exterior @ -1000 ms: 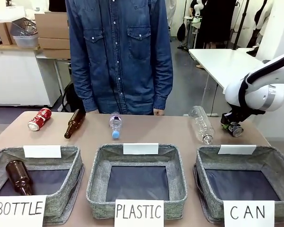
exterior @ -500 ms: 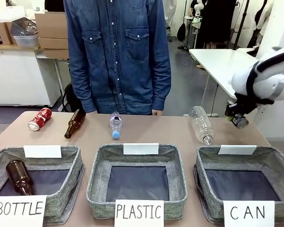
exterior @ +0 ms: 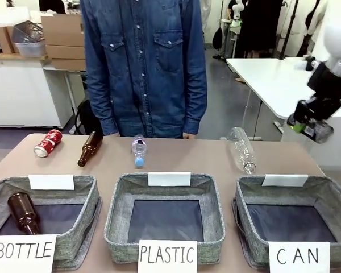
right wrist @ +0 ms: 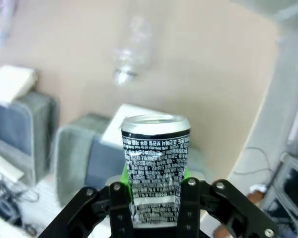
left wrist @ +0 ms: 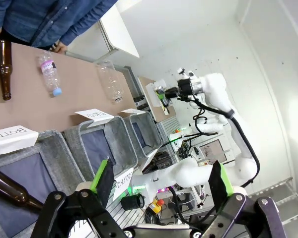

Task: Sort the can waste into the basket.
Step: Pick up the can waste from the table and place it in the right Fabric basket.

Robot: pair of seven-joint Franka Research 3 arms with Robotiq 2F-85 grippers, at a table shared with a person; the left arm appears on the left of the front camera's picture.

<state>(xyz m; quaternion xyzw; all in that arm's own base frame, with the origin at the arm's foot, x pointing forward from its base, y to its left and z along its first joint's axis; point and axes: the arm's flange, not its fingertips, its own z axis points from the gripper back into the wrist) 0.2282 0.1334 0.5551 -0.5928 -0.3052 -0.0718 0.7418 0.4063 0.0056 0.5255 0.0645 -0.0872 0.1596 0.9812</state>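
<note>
My right gripper (exterior: 310,126) hangs in the air at the far right, above and beyond the table's right end, shut on the black can (exterior: 314,131). The right wrist view shows that black can (right wrist: 156,163) upright between the fingers of my right gripper (right wrist: 154,196), with the grey basket (right wrist: 72,148) below it. The basket (exterior: 324,190) signed "CAN" stands at the front right. The red can (exterior: 48,142) lies on its side at the far left of the table. My left gripper (left wrist: 161,178) is open, holding nothing, raised over the left baskets.
A person in a denim shirt (exterior: 142,62) stands at the far edge. On the table lie a brown bottle (exterior: 89,149), a small plastic bottle (exterior: 138,151) and a large clear bottle (exterior: 242,149). The "BOTTLE" basket (exterior: 85,219) holds one brown bottle; the "PLASTIC" basket (exterior: 116,219) is in the middle.
My right gripper has lifted the black can from the table's far right corner and carried it up and to the right. Nothing else on the table has moved.
</note>
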